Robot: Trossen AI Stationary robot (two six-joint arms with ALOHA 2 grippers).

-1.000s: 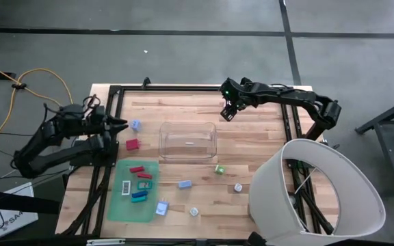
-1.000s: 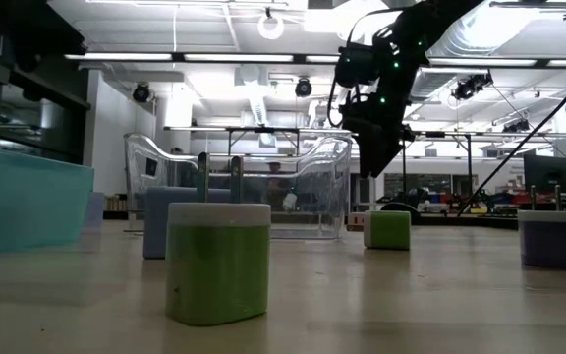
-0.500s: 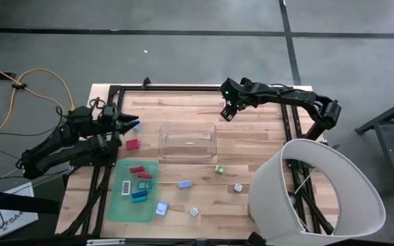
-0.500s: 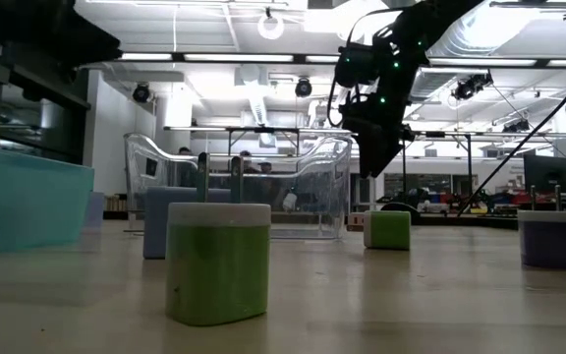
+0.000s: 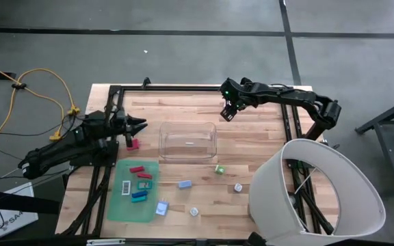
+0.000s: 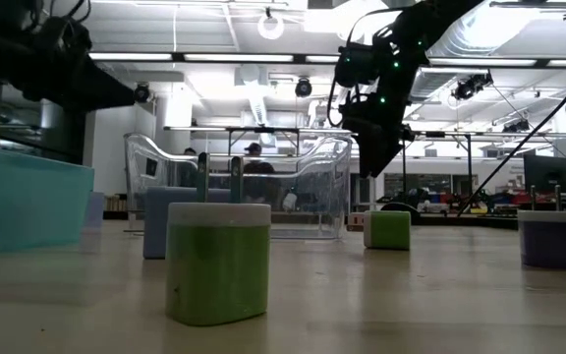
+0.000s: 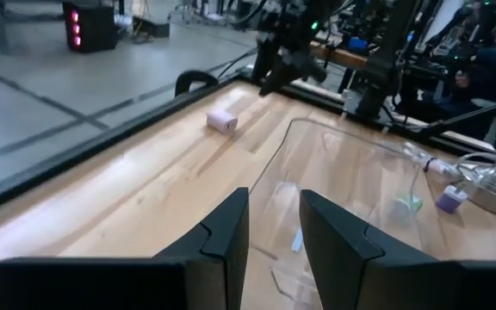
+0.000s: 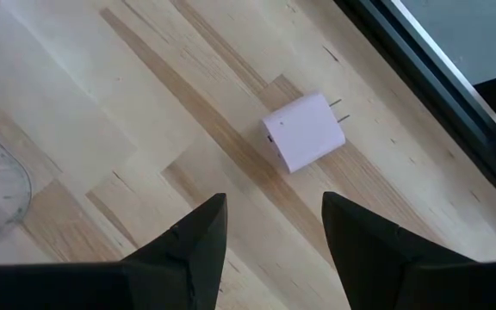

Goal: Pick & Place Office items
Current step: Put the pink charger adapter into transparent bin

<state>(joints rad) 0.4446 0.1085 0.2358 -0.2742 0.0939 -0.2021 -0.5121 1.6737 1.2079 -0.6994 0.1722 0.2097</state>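
Note:
Small office items lie on the green mat (image 5: 118, 205) and the wood near it: a red piece (image 5: 133, 144), a blue piece (image 5: 185, 184), a green cube (image 5: 219, 169) and others. My left gripper (image 5: 141, 125) is open and empty, well above the table's left part, pointing at the clear bin (image 5: 187, 140); its fingers show in the left wrist view (image 7: 274, 232). My right gripper (image 5: 228, 114) is open and empty above a pale pink plug cube (image 8: 304, 132) that lies on its side on the wood near the far edge. The cube also shows in the left wrist view (image 7: 223, 120).
A large white lampshade-like cone (image 5: 320, 195) stands at the table's right near corner. A black frame (image 5: 183, 87) runs along the table's far and side edges. In the low view a green block (image 6: 217, 261) and a blue plug piece (image 6: 187, 221) stand near the camera.
My left gripper has gone from the table's left edge toward the right, up to the clear bin, and now covers the spot where a small pale blue piece lay. My right gripper has kept still.

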